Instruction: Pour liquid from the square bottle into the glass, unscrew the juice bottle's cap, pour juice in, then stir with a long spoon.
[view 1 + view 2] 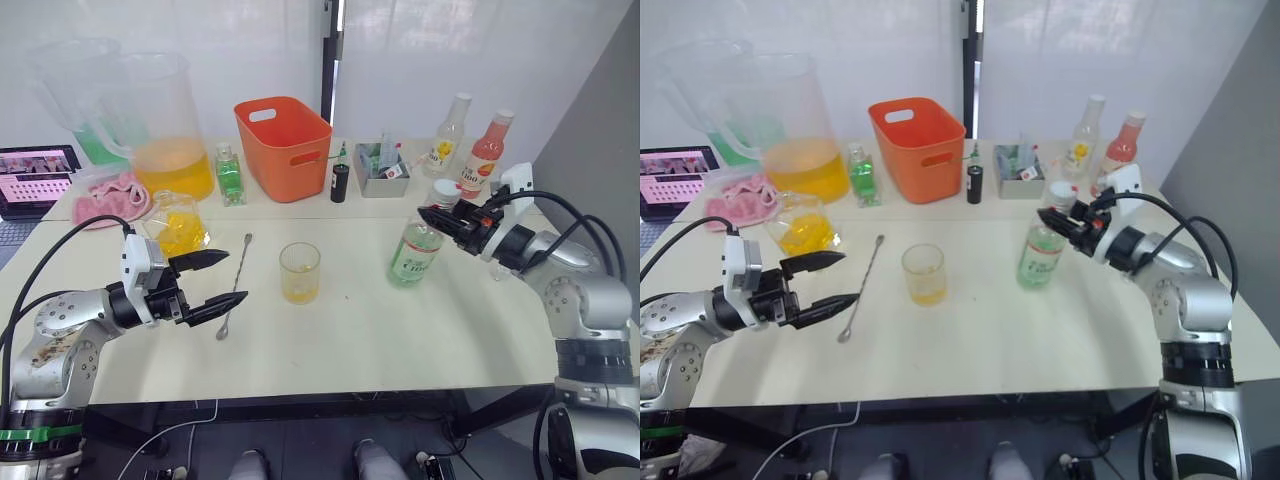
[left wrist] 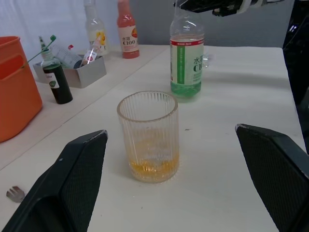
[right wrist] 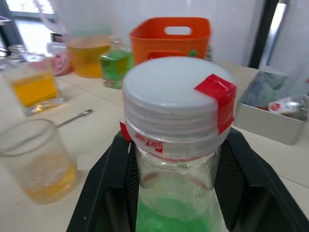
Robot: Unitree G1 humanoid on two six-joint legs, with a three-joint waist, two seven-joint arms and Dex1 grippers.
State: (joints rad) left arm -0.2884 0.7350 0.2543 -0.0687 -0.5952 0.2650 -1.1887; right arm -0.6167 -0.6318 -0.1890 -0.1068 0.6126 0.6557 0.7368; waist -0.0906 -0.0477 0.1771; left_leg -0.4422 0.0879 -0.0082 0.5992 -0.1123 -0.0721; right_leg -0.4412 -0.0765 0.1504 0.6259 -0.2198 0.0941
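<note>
Reaching in at the neck of the juice bottle (image 1: 415, 248), the right hand (image 1: 437, 217) has a black finger on either side just under the cap (image 3: 176, 94); whether the fingers press the neck or only bracket it I cannot tell. The bottle stands upright on the bench (image 1: 400, 330), long axis vertical, straight ahead of this hand and well apart from the left one, so the unscrewing looks to be the right arm's job. The cap is white, ribbed, with a red tape tab, and appears to be on the bottle. The left hand (image 1: 208, 285) hovers with fingers spread wide, holding nothing, facing the glass (image 1: 299, 272), which has a little yellow liquid at the bottom. The long spoon (image 1: 234, 284) lies flat beside that hand, the square bottle (image 1: 177, 224) behind.
</note>
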